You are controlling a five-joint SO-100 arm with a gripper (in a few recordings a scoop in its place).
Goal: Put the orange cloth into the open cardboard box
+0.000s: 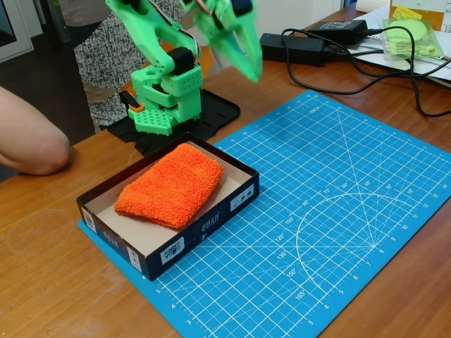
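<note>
The open cardboard box point(166, 248) sat on the near left corner of a blue cutting mat point(331, 218), which lay on a brown wooden table point(49, 282). The box was dark on the outside with small white labels, and plain beige on the inside. Its walls were low.

The orange cloth point(169, 184) lay inside the box. It was fluffy and bright, and it took up most of the floor of the box. A strip of bare beige bottom showed along the right side and at the near left corner. The cloth's right end rose a bit higher than the box wall. Nothing was touching the cloth.

The green robot arm point(168, 81) stood on a black base plate point(215, 113) just behind the box. Its gripper point(238, 44) hung up high, well above the table and away from the cloth. The gripper looked blurry, but its fingers were together. It held nothing that I could see.

At the far right of the table lay a clear plastic bag with pale green cloths point(412, 35) in it. Black cables point(373, 63) and a black power brick point(292, 48) lay near it. A person's arm point(28, 137) rested at the left edge of the table.
</note>
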